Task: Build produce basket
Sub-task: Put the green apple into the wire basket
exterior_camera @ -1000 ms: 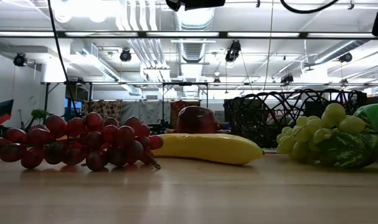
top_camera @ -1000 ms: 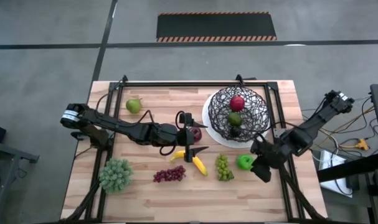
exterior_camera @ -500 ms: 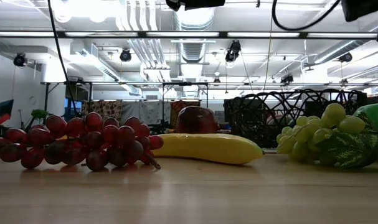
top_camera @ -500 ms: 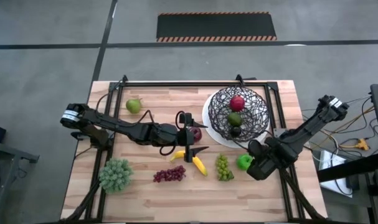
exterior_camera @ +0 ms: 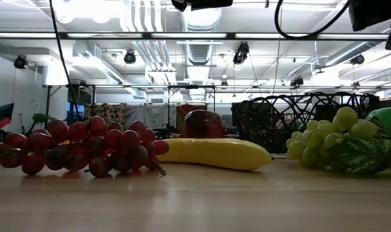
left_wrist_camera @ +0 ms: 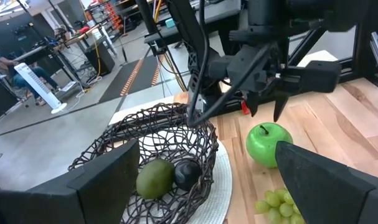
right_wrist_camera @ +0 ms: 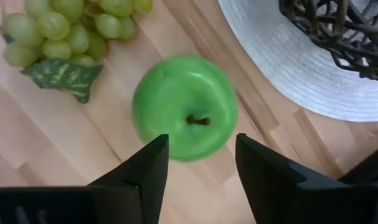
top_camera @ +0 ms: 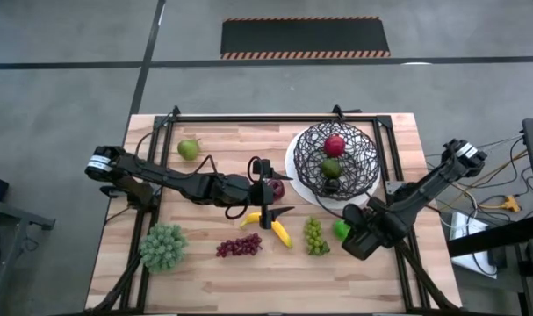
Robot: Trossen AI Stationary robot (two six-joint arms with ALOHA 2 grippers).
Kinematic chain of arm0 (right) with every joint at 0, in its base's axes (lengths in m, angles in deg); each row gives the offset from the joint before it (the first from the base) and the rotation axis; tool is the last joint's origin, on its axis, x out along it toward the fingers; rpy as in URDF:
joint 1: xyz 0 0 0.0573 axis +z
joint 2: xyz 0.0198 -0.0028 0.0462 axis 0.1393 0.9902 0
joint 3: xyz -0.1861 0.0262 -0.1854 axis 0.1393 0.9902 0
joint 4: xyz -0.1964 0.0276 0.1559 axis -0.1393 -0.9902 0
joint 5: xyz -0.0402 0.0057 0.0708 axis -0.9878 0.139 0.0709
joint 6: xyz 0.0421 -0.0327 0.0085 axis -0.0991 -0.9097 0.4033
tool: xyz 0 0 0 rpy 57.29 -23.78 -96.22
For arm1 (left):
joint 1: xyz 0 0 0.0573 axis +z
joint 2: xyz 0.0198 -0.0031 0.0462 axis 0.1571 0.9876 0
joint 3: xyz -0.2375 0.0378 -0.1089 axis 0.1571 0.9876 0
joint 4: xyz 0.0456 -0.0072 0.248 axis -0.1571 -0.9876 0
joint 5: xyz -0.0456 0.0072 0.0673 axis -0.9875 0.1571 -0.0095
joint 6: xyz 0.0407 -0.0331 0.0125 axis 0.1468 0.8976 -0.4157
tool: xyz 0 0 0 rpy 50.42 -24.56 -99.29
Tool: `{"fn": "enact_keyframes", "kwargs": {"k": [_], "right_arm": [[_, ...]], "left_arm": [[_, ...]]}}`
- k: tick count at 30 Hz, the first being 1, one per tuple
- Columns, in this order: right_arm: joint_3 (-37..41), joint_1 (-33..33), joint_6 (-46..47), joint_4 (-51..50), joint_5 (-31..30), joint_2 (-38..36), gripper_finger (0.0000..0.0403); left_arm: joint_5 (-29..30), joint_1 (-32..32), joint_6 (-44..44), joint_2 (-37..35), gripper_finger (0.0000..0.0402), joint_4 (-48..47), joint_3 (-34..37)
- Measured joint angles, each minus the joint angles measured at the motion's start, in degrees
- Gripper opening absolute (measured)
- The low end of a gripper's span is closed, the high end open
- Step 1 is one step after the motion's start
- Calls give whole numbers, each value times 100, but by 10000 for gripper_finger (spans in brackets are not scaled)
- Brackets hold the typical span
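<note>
High view | right gripper open, moved over green apple | left gripper open, unmoved

Both arms are dark, jointed links with black cables looped along them. The left arm carries a pale silver collar near its base. The right claw has two matte black, wedge-shaped fingers with flat inner faces.

Frilly pale-green leafy bunch, wooden table, striped floor mat
</note>
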Motion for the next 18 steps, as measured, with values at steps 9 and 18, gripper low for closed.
{"fn": "enact_keyframes", "kwargs": {"k": [9, 18], "right_arm": [[2, 0, -47, 51, -25, 371, 169], [7, 0, -159, 444, -66, 410, 164]], "left_arm": [[0, 2, -10, 0, 356, 1, 0], [0, 2, -10, 0, 356, 1, 2]]}}
